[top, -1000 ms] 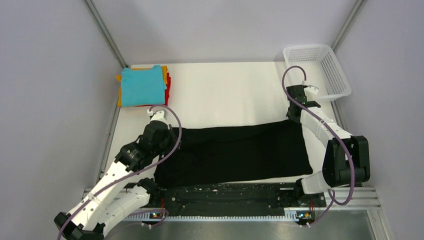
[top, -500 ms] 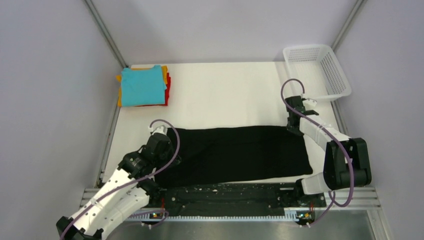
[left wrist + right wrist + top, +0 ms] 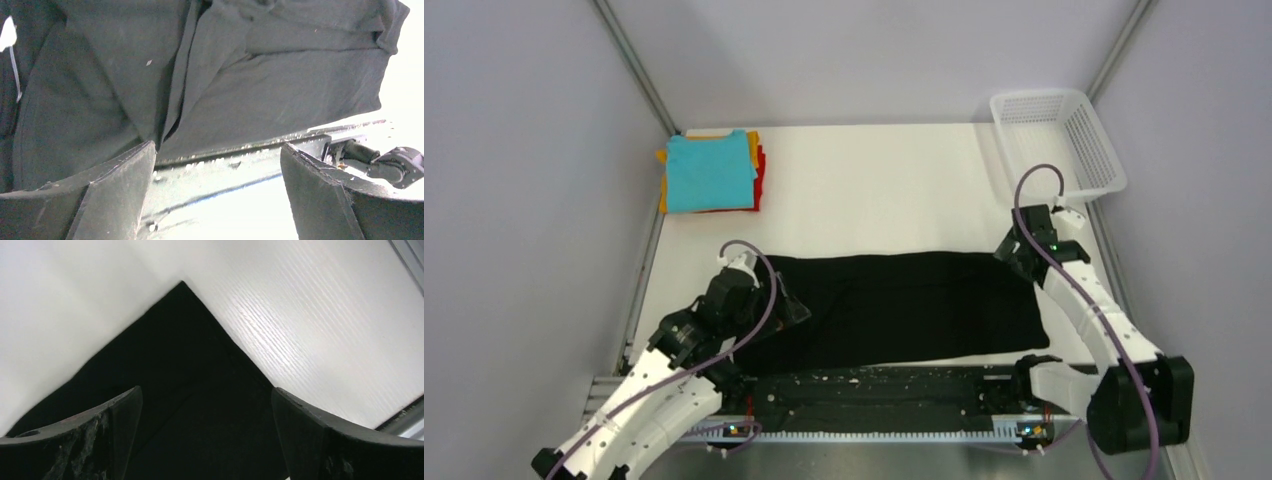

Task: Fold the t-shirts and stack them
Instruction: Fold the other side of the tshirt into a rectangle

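A black t-shirt [image 3: 904, 305] lies flat as a long band across the near part of the table. My left gripper [image 3: 790, 306] hovers open over its left end, and in the left wrist view [image 3: 217, 195] nothing sits between the fingers [image 3: 105, 195], with the creased black cloth [image 3: 260, 75] just beyond them. My right gripper [image 3: 1016, 250] is open above the shirt's far right corner [image 3: 185, 360], its fingers [image 3: 320, 440] empty. A folded stack [image 3: 711, 172] with teal on top of orange-yellow and red shirts sits at the far left.
A white mesh basket [image 3: 1056, 140] stands at the far right corner. The black metal rail [image 3: 874, 385] runs along the table's near edge, right below the shirt. Grey walls close in both sides.
Both grippers have gone from shut to open and let go of the black shirt. Both hands moved toward the near edge, and the shirt's far edge now lies a little nearer.
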Controlling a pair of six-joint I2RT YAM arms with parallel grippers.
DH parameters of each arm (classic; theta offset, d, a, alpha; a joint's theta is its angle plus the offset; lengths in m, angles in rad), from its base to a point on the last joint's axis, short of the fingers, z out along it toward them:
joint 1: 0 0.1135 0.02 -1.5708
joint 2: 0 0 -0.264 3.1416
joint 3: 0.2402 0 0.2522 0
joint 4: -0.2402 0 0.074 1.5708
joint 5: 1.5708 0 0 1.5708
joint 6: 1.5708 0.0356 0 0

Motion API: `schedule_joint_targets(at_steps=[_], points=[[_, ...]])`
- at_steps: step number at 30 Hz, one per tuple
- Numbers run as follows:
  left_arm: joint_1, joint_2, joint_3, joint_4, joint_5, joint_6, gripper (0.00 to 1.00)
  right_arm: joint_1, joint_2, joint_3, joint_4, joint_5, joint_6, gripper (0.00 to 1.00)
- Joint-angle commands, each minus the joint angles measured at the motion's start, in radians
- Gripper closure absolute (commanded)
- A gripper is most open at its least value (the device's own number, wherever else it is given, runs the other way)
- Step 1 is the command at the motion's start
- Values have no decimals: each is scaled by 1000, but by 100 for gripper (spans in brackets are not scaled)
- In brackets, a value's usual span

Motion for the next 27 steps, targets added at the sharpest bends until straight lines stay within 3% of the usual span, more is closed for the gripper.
schedule_joint_targets(at_steps=[1, 4, 8, 11, 18, 27], points=[[-1, 205, 22, 328, -80, 80, 1, 5, -134, -4, 78, -126, -33, 1], [-1, 432, 72, 450, -134, 109, 1, 4, -186, -20, 111, -164, -68, 1], [-2, 694, 198, 428, -203, 144, 1, 4, -227, -29, 103, -190, -110, 1], [-1, 817, 211, 490, -156, 160, 1, 5, -254, -43, 100, -199, -119, 1], [-32, 797, 130, 630, -69, 138, 1, 5, -297, -45, 77, -183, -138, 1], [-73, 804, 99, 655, 5, 140, 1, 5, -308, -52, 77, -202, -147, 1]])
